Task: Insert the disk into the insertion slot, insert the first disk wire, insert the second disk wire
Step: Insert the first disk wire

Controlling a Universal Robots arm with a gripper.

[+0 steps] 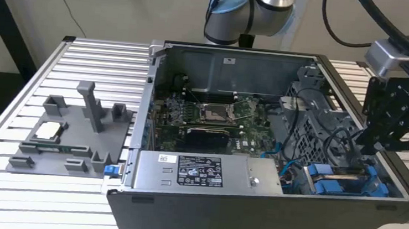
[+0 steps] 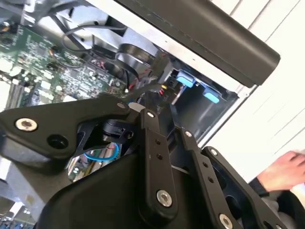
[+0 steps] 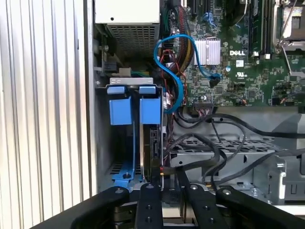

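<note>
While the gripper (image 3: 163, 177) clenches a wire plug (image 3: 163, 170) just beside it, the disk (image 3: 155, 148) stands in the slot (image 3: 114, 169) by two blue tabs (image 3: 120, 110). A hand (image 2: 286, 171) lies over the bench (image 2: 281, 109).

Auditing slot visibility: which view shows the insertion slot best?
The first wrist view: it looks straight along the insertion slot, showing both blue tabs and the bay's depth. The exterior view shows its blue parts in the case's corner. The second wrist view catches the tabs obliquely.
</note>
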